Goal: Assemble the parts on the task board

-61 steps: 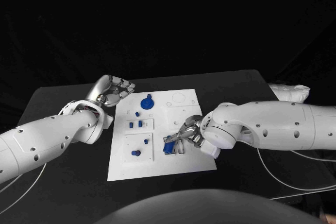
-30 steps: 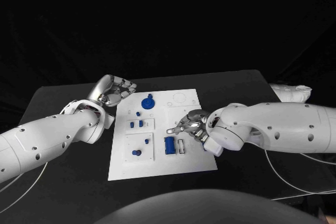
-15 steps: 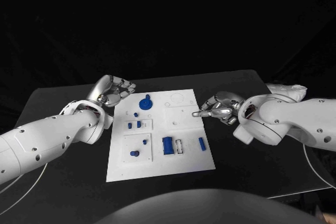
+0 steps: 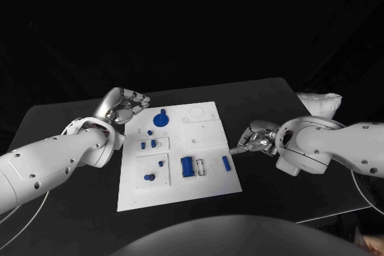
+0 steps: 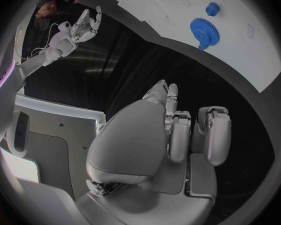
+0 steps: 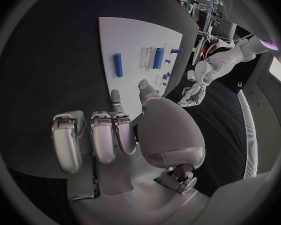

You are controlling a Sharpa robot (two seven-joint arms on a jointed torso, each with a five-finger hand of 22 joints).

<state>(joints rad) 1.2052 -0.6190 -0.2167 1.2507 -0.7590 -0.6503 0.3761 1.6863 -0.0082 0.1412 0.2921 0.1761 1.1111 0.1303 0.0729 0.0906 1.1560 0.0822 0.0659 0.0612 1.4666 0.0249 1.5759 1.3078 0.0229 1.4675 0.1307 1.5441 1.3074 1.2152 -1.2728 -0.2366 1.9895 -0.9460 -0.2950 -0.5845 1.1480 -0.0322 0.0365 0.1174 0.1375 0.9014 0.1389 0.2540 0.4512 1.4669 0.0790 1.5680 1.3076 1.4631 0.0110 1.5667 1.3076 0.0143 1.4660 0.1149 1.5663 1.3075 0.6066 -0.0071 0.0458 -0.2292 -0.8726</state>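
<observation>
The white task board (image 4: 208, 185) lies in the middle of the black table. A blue gear (image 4: 161, 120) sits near its far end, also seen as the gear (image 5: 205, 30). A blue block (image 4: 186, 166) stands mid-board, and a slim blue bar (image 4: 226, 163) lies by the right edge; the bar (image 6: 118, 65) and block (image 6: 158, 58) are both free. Several small blue pegs (image 4: 148, 177) stand on the left half. My right hand (image 4: 254, 140) hovers just off the board's right edge, fingers curled, holding nothing. My left hand (image 4: 124, 107) stays curled and empty beside the far left corner.
Bare black table (image 4: 72, 211) surrounds the board. A white cloth-like bundle (image 4: 320, 105) lies at the far right. An empty white slot (image 4: 201, 167) sits between the block and the bar.
My right hand has pulled back from the board's middle to the right, off the board, uncovering the blue block and the bar. The left hand has not moved.
</observation>
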